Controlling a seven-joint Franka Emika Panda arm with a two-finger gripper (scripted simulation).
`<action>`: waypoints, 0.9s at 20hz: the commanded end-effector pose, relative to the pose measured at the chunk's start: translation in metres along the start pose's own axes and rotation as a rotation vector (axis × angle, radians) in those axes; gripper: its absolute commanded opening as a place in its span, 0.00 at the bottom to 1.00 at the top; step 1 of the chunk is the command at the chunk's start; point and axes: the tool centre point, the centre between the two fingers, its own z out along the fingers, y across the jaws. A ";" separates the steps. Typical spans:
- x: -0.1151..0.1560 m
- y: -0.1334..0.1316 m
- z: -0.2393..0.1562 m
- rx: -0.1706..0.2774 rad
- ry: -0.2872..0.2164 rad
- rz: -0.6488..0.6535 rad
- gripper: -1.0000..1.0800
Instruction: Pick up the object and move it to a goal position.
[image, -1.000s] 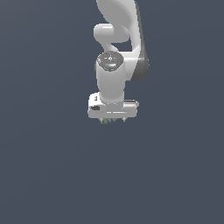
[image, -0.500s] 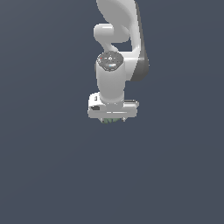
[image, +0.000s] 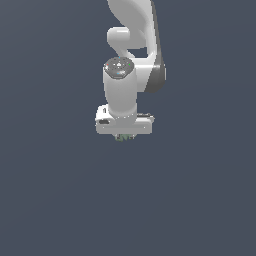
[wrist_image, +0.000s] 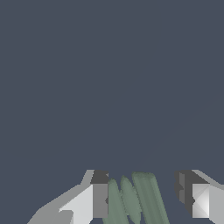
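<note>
The object (wrist_image: 135, 199) is a small sage-green piece of ridged slabs. In the wrist view it stands between my two fingers. One dark pad (wrist_image: 99, 194) lies against its outer slab and the other pad (wrist_image: 183, 189) sits close by its far slab. My gripper (wrist_image: 141, 194) is only partly closed around the object. In the exterior view the white hand covers most of the object (image: 123, 137), leaving only a green sliver below the hand. The gripper (image: 124, 136) points straight down there, and its fingers are hidden behind the hand.
The white arm (image: 134, 45) rises from the hand to the exterior view's top edge. All around lies a plain dark grey-blue surface (image: 60, 200). No goal marker shows in either view.
</note>
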 end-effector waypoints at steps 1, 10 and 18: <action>0.000 -0.001 0.000 0.000 0.000 0.000 0.62; -0.006 0.005 0.008 0.031 -0.015 -0.014 0.62; -0.019 0.017 0.026 0.106 -0.044 -0.047 0.62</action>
